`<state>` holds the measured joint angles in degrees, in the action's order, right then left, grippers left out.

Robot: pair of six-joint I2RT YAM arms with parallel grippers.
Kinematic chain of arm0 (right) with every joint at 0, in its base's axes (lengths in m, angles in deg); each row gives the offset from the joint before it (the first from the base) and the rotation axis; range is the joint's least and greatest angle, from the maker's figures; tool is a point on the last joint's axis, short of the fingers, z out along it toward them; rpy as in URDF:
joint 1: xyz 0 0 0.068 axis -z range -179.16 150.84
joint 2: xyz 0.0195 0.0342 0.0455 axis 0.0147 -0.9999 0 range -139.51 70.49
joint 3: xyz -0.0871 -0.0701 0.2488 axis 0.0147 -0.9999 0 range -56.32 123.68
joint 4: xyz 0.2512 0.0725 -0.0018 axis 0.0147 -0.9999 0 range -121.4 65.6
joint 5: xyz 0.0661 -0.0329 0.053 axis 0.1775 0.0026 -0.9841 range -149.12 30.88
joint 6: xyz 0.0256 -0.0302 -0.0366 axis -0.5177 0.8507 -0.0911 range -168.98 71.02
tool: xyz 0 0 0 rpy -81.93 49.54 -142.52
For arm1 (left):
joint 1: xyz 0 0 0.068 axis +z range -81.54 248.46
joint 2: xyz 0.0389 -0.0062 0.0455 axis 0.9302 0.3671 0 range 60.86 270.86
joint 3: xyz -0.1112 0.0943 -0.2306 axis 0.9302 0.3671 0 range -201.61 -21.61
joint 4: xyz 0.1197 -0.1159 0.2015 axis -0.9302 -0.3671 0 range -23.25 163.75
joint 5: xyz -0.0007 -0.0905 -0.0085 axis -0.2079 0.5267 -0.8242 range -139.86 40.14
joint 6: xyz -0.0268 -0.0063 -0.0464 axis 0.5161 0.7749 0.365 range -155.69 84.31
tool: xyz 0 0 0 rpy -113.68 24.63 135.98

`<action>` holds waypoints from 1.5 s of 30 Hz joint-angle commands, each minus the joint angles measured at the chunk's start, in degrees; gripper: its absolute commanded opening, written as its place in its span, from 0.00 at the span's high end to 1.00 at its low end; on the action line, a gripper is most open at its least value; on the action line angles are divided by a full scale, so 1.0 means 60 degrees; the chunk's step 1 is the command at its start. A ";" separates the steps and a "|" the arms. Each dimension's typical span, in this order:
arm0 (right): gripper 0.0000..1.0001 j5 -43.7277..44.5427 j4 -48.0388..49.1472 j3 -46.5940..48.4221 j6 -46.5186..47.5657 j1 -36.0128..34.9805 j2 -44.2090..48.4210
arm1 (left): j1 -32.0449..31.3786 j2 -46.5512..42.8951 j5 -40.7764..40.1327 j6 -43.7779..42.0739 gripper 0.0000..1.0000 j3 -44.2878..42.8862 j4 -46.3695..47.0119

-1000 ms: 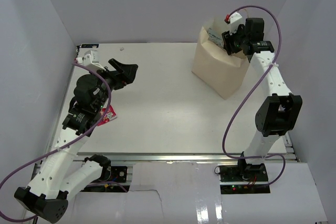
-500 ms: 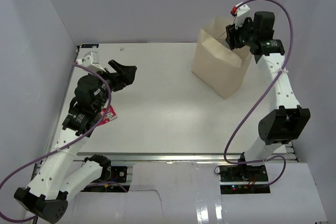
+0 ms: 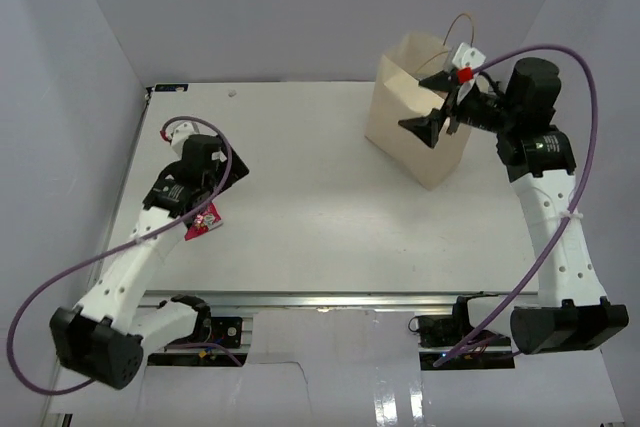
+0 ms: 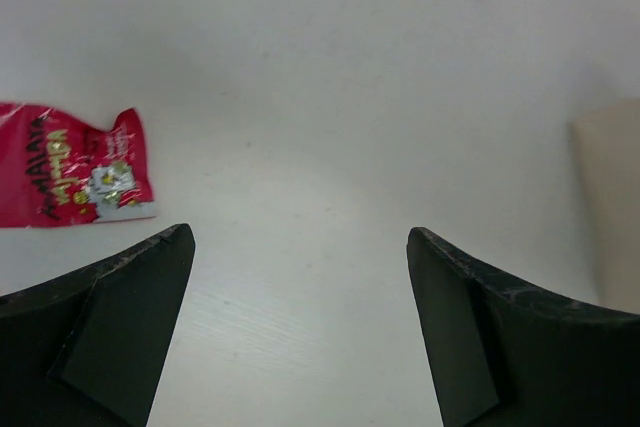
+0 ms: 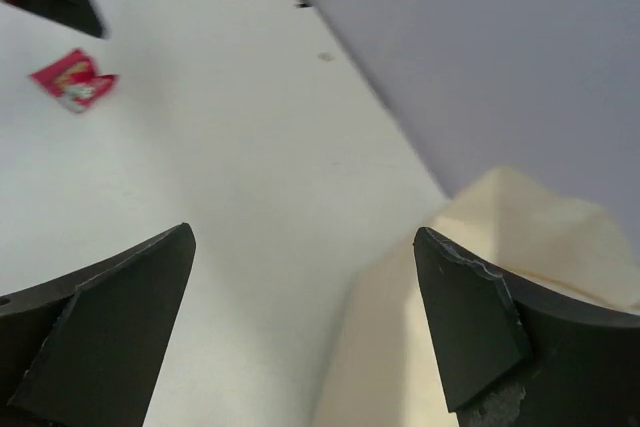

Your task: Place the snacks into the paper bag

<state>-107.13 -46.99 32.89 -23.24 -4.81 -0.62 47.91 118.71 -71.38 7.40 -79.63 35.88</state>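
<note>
The tan paper bag point(image 3: 410, 132) stands upright at the back right. Its handle loops rise above the rim. My right gripper point(image 3: 425, 119) hovers open in front of the bag's top edge, pointing left, with nothing between its fingers. In the right wrist view the right gripper point(image 5: 302, 234) frames bare table, with the bag point(image 5: 500, 277) on its right side. A red-pink snack point(image 3: 203, 222) lies flat at the table's left. My left gripper point(image 3: 222, 179) is open just beyond that packet. The left wrist view shows the snack point(image 4: 75, 177) left of the empty left gripper point(image 4: 300, 235). What lies inside the bag is hidden.
Grey walls close in the table on the left, back and right. The red-pink snack point(image 5: 75, 79) appears far off in the right wrist view. A corner of the bag point(image 4: 610, 207) shows at the right edge of the left wrist view.
My right gripper has come up out of the bag's mouth, swung to face left and opened wide. The left arm has drawn back and dropped lower, closer to the red-pink packet.
</note>
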 commanded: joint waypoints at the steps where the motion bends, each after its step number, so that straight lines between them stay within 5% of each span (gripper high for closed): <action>1: 0.04 -0.1595 -0.0689 -0.1535 -0.0055 -0.0579 0.0322 | 0.0933 0.1650 0.0391 0.0011 0.02 -0.0174 -0.1569; 6: 0.04 -0.0615 -0.0892 -0.2782 -0.0305 -0.0860 0.0879 | 0.2824 0.2969 0.0643 -0.0824 0.02 -0.0202 -0.1115; 11: 0.04 -0.0129 -0.0923 -0.3866 -0.0320 -0.0860 0.1231 | 0.3103 0.4142 -0.0105 -0.0693 0.02 -0.0585 -0.1600; 20: 0.04 -0.0158 -0.0805 -0.4233 -0.0466 -0.0845 0.1378 | 0.3791 0.5168 0.0935 -0.1395 0.02 -0.0174 -0.0647; 31: 0.04 -0.0172 -0.0703 -0.4307 -0.0598 -0.0772 0.1408 | 0.4686 0.5945 0.2530 -0.2318 0.14 0.0543 0.0114; 35: 0.04 -0.0216 -0.0703 -0.4292 -0.0642 -0.0743 0.1393 | 0.4730 0.6165 0.2927 -0.2392 0.29 0.0661 0.0320; 41: 0.04 -0.0231 -0.0747 -0.4277 -0.0627 -0.0714 0.1422 | 0.4774 0.5962 0.4112 -0.2436 0.82 0.0749 0.0598; 45: 0.04 -0.0522 -0.0718 -0.4394 -0.0758 -0.0728 0.1379 | 0.4774 0.5288 0.6125 -0.2334 0.91 0.0895 0.1181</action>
<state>-107.91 -52.89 7.32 -26.54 -9.31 6.92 76.58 154.05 -46.33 -6.79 -75.56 39.99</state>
